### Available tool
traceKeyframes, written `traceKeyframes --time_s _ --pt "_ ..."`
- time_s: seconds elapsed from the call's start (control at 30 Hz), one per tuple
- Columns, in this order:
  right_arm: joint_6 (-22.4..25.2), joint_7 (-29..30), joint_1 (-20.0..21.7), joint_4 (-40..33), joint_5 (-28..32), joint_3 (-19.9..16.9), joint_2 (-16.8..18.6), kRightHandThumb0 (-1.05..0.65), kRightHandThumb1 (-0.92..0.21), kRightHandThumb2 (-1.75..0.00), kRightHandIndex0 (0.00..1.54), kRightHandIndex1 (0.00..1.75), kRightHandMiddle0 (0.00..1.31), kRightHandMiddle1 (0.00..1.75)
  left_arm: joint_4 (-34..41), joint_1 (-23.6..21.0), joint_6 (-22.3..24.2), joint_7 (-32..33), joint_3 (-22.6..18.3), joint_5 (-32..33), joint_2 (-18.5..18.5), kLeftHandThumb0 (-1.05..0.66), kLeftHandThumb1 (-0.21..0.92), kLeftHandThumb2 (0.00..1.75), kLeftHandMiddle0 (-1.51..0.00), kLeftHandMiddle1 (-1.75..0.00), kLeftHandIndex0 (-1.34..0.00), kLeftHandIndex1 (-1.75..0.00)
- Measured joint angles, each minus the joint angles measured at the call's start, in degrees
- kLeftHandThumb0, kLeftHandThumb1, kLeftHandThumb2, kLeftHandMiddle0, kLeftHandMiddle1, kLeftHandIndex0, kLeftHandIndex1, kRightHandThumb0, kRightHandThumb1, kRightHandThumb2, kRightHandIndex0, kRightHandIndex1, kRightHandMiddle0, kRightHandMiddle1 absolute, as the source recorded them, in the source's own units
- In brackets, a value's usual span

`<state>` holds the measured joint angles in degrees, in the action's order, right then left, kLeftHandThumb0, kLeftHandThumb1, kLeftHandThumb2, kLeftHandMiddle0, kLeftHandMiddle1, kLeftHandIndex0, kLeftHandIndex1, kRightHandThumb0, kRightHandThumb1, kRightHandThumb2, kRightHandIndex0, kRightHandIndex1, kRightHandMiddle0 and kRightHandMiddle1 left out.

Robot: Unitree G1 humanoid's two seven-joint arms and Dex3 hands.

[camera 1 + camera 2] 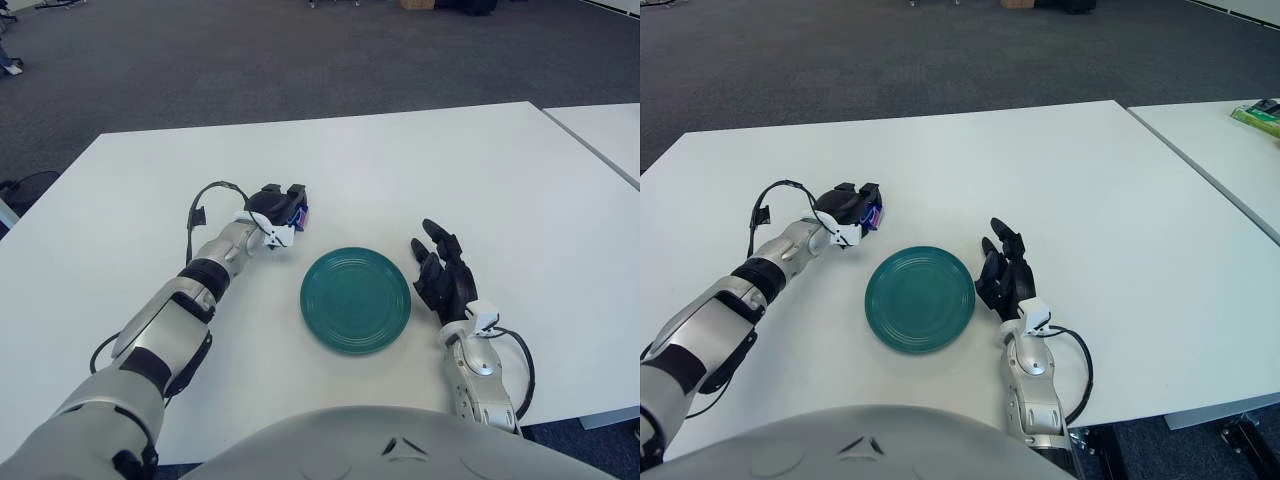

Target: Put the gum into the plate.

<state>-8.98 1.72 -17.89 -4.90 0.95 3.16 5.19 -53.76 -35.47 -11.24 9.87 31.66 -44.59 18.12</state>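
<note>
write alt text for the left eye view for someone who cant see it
The robot's left hand grips a small blue gum pack to the left of and beyond a teal plate on a white table. The right hand shows open just right of the plate, holding nothing.

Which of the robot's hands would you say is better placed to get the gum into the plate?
Left. The left hand already grips the gum, up-left of the green plate. The right hand shows open and empty beside the plate's right edge.
</note>
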Motion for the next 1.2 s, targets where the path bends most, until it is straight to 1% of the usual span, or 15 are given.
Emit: traceKeyframes --time_s 0.13,0.37,0.5,0.63,0.7,0.77,0.87,1.07,1.13,1.2 --pt "-0.82 -0.06 0.33 0.72 0.00 -0.14 -0.16 -0.76 -0.92 -0.92 0.40 0.02 0.03 0.62 2.15 1.40 0.36 0.06 -0.42 0.99 0.39 0.00 0.20 1.44 -0.70 -1.69 -0.48 -1.75" --pt "-1.65 0.12 1.10 1.84 -0.38 -0.37 -0.25 -0.76 -0.92 -0.93 0.40 0.01 0.02 0.62 4.32 2.41 1.78 -0.04 -0.54 1.35 0.59 0.00 0.22 1.42 -0.68 -1.71 -0.47 -1.75" --pt "-2.16 0.24 1.13 2.10 -1.12 -0.30 -0.31 -0.76 -0.92 -0.93 0.39 0.01 0.02 0.62 7.22 3.69 2.80 -0.03 -0.68 1.23 1.21 0.00 0.23 1.42 -0.67 -1.72 -0.46 -1.75" --pt "-2.21 0.20 1.10 2.10 -1.65 -0.24 -0.32 -0.76 -0.92 -0.94 0.38 0.00 0.01 0.63 9.74 5.00 2.98 0.36 -0.81 1.14 1.96 0.00 0.21 1.45 -0.67 -1.74 -0.47 -1.75" --pt "-2.17 0.18 1.10 2.08 -1.66 -0.25 -0.32 -0.77 -0.92 -0.94 0.38 0.00 0.01 0.63 11.56 5.82 3.17 0.25 -1.29 1.18 2.48 0.00 0.18 1.48 -0.69 -1.74 -0.50 -1.75" --pt "-2.20 0.18 1.10 1.93 -1.66 -0.26 -0.28 -0.78 -0.92 -0.94 0.39 0.01 0.02 0.63 15.53 7.14 3.69 -0.75 -2.35 1.38 3.35 0.00 0.17 1.49 -0.70 -1.75 -0.51 -1.75" --pt "-2.34 0.19 1.01 1.62 -1.66 -0.28 -0.27 -0.79 -0.92 -0.94 0.41 0.01 0.02 0.64 22.15 8.49 4.72 -3.08 -4.06 1.57 4.70 0.00 0.19 1.47 -0.68 -1.75 -0.49 -1.75" --pt "-2.46 0.18 0.98 1.49 -1.64 -0.32 -0.20 -0.79 -0.92 -0.93 0.43 0.02 0.04 0.65 36.02 10.39 7.04 -7.19 -8.81 3.27 6.68 0.00 0.23 1.43 -0.66 -1.74 -0.46 -1.75" --pt "-2.50 0.18 0.98 1.49 -1.62 -0.35 -0.19 -0.79 -0.92 -0.93 0.44 0.02 0.05 0.65 40.48 10.79 7.76 -8.36 -10.22 3.78 7.02 0.00 0.18 1.48 -0.69 -1.74 -0.51 -1.74" --pt "-2.50 0.16 0.99 1.49 -1.58 -0.37 -0.15 -0.79 -0.92 -0.92 0.45 0.02 0.05 0.65 45.06 11.19 8.32 -9.54 -11.59 4.11 7.17 0.00 0.16 1.50 -0.70 -1.74 -0.52 -1.74"
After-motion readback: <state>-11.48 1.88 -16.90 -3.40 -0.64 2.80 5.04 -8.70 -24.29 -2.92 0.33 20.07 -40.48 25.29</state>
